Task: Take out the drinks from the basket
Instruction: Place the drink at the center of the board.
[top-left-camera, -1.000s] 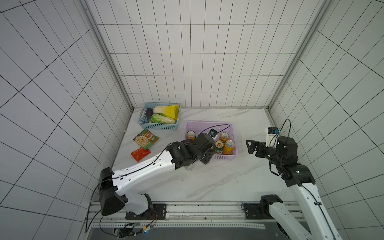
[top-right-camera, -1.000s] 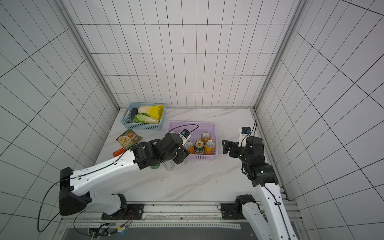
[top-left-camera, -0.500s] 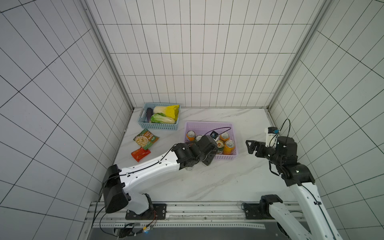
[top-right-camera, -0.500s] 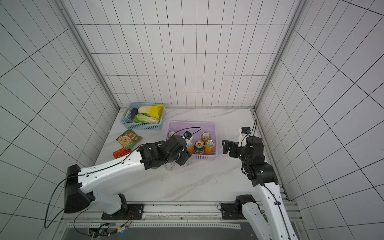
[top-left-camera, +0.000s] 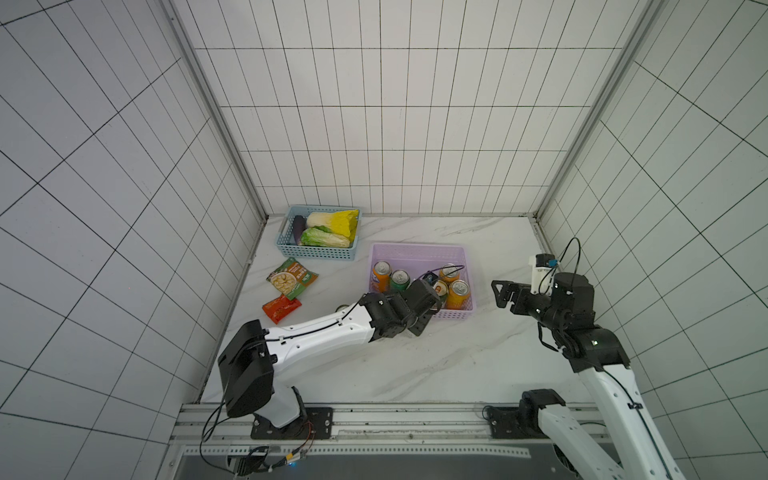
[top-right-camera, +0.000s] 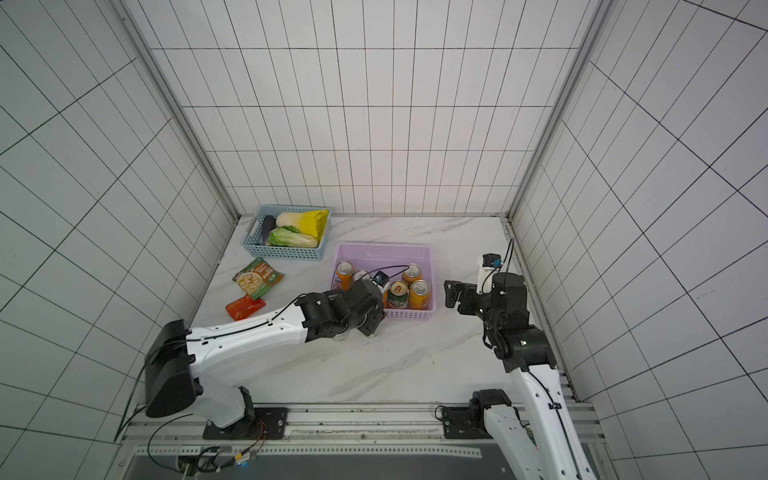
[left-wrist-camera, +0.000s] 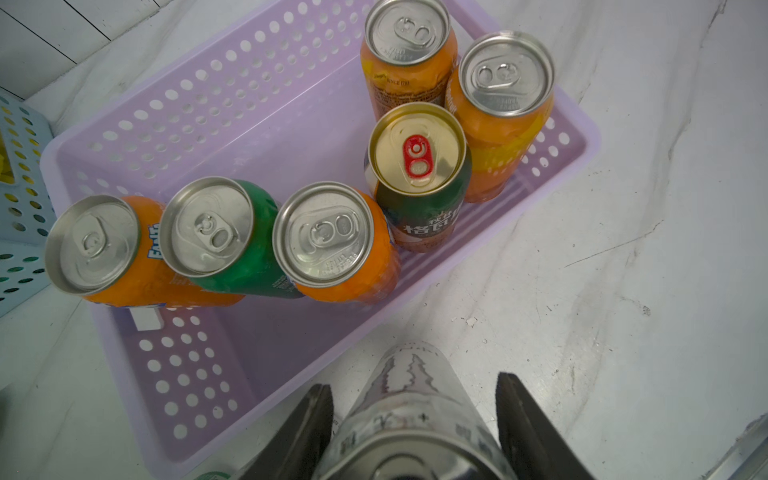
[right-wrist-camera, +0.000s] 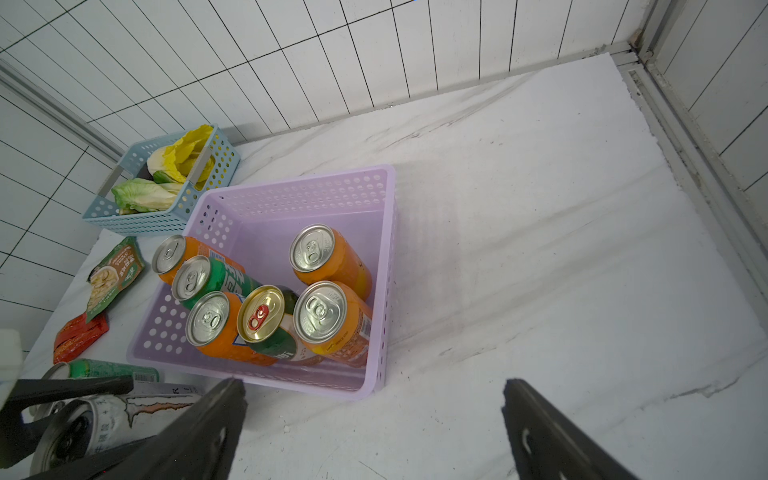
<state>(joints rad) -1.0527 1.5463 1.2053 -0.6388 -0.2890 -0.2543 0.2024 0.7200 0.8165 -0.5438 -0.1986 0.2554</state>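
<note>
Top views, both of them, give me the near edge first: a metal rail carries the arm bases, and beyond it the marble table lies bare up to the wrists. Next out, my left gripper sits just outside the near wall of the lilac basket, toward its left corner, fingers pinching a slim silver-white can; whether that can touches the marble I cannot tell. Just left of it a loose green can is on the table, outside the basket. My right gripper hangs right of the basket, jaws spread wide around nothing, bare marble between it and the basket's right wall.

Six drinks stand inside, all in the near half: an orange can against the left wall, a bright green can, a second orange can, a dark green gold-topped can, then a third orange can and a fourth orange can at the right end. The left wrist and its black cable overhang that cluster. The basket's far half shows bare floor.

Left of the basket lie a red packet and, farther, a green snack packet. At the far left a light blue basket of vegetables sits near the tiled wall; bare marble runs behind the lilac basket and along the right side up to the metal edging.
</note>
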